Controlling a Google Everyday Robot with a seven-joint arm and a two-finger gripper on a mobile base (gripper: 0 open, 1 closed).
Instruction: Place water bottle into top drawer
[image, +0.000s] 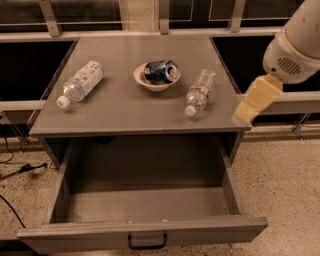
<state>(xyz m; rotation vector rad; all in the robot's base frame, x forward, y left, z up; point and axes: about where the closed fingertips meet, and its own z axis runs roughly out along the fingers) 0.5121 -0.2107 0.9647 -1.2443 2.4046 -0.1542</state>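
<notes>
While the water bottle (201, 91) lies on the counter (130, 114) near the gripper (246, 111), open or closed I cannot tell, best grasp across its ribbed middle.

High front view looking down on cabinet (135, 112), tool (256, 101) at right.

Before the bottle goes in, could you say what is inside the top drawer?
The top drawer shows bare floor and pale specks; its rear lies shadowed beneath the tabletop. The tool hangs at that tabletop's right edge.
</notes>
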